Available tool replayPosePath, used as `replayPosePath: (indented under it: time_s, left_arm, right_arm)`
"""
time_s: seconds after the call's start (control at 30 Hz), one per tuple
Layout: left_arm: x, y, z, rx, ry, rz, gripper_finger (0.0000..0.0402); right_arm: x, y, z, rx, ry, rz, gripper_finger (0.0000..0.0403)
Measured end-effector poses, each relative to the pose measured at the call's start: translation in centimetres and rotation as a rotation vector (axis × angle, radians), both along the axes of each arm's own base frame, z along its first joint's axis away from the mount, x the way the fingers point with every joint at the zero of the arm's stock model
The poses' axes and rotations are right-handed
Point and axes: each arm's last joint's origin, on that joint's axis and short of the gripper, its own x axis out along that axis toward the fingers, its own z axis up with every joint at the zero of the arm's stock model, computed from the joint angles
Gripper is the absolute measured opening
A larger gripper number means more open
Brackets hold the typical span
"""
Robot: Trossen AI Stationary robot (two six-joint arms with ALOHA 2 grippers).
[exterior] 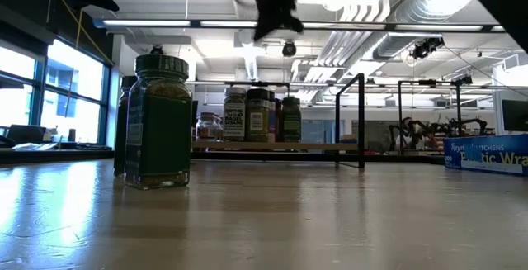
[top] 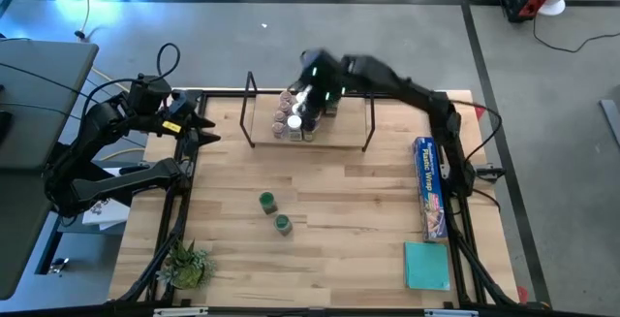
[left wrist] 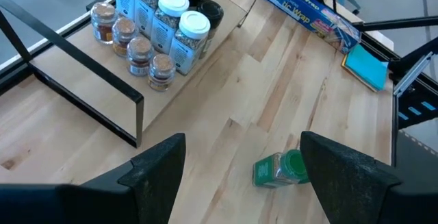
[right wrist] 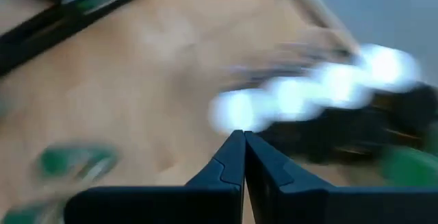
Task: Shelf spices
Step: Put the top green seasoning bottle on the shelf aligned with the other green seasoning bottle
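Observation:
The shelf, black wire uprights on a light wooden board, stands at the table's far middle. Several spice jars with white, black and cork tops stand on it; they also show in the left wrist view and the low view. Two green-topped jars stand upright on the table nearer the front. My right gripper is shut and empty, raised above the shelf's jars. My left gripper is open and empty at the table's far left.
A long blue plastic-wrap box lies along the right edge, with a flat teal square in front of it. A small green plant stands at the near left corner. Bare wood lies between the shelf and the two green jars.

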Motion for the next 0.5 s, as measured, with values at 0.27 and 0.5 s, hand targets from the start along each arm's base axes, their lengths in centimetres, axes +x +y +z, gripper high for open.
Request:
replayPosePath:
  time_s: [0.27,0.5]
  left_arm:
    - [-1.2,-1.0,-0.2,-0.019,0.013,0.006,0.0282]
    - [-2.4,-2.1,-0.4,-0.056,0.015,0.031,0.0282]
  right_arm:
    - [3.5,14.2,-1.1,-0.084,-0.022,0.445,0.0002]
    - [5.8,20.6,-4.4,0.03,-0.04,0.421,0.0058]
